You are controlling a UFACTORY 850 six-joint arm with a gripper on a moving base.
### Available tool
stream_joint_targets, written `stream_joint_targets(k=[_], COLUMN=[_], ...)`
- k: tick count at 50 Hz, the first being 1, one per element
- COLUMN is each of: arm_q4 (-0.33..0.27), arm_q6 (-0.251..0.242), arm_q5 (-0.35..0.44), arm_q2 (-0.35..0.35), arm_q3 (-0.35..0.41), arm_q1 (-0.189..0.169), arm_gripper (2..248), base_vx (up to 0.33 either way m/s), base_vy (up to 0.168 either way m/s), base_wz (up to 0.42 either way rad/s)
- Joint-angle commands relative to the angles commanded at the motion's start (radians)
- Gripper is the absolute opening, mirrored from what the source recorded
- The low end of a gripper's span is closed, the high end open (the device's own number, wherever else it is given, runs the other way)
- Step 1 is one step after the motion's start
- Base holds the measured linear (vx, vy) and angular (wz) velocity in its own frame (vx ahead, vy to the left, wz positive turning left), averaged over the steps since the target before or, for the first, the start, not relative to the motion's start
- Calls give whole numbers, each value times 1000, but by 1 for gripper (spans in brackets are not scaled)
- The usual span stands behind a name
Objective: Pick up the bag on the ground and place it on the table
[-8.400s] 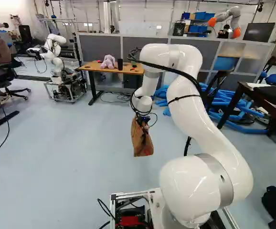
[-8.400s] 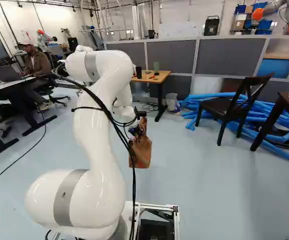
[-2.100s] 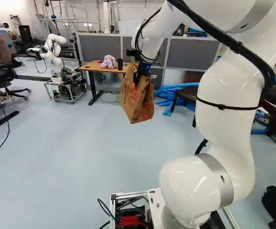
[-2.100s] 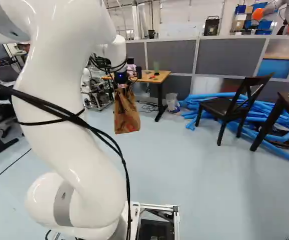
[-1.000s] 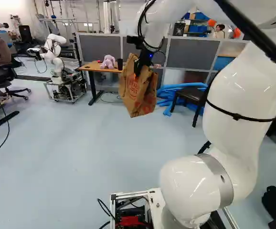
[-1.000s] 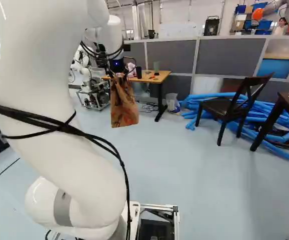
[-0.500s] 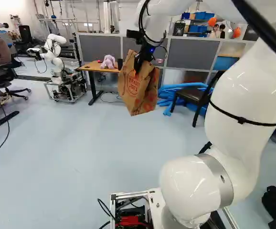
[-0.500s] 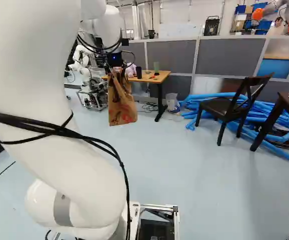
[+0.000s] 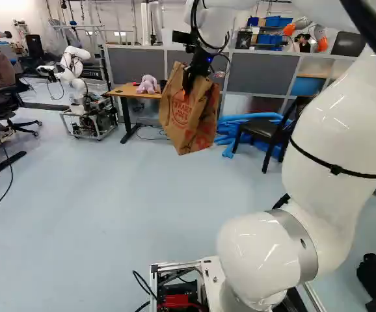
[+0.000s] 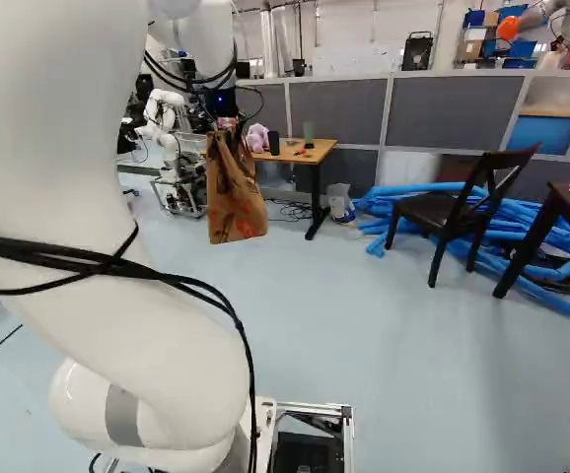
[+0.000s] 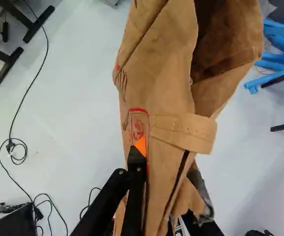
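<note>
The gripper [image 9: 187,90] has its two fingers closed on the brown paper bag [image 9: 189,117], pinching it near its top, with creased paper between them. In the wrist view, one black finger, its orange pad [image 11: 140,145] showing at the tip, lies against the side with the red print; the other is mostly hidden behind the paper, so how narrow the gap is at the tips cannot be told. A flat paper handle [image 11: 184,132] folds across the bag just beside the orange pad, and the bag's mouth gapes ahead of the gripper, showing the darker inside. The bag hangs in the air above the pale floor [image 9: 84,214], tilted in the left base view with one bottom corner lowest. In both base views it partly covers the wooden-topped table [image 10: 317,150] behind it; it does not rest on the tabletop. On that table sit a purple plush toy [image 9: 147,84], a black cup [image 10: 273,143] and a green cup [image 10: 309,132]. Blue tubes [image 10: 536,256] lie on the floor by the grey partition [image 10: 443,116], with a dark wooden chair [image 10: 441,212] in front of them. At the left of the left base view, another robot [image 9: 75,68] stands on a wheeled frame.
</note>
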Motion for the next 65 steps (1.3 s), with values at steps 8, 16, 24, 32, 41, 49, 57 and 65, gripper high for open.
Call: stream_joint_targets(k=[8,16,24,32,41,49,57,65], arm_q4=[0,0,0,0,0,0,0,0], arm_q6=[0,0,0,0,0,0,0,0], arm_q5=[-25,-49,-71,-92,-115,-135,-155,-175], arm_q2=[10,20,29,38,48,55,63,69], arm_q3=[-11,-23,-36,-49,-65,-79,-94,-109], arm_q1=[0,-1,-1,-1,-1,-2,-2,-2], arm_gripper=[21,21,21,21,21,21,21,21], base_vx=[0,0,0,0,0,0,0,0], base_vy=[0,0,0,0,0,0,0,0], base_wz=[0,0,0,0,0,0,0,0])
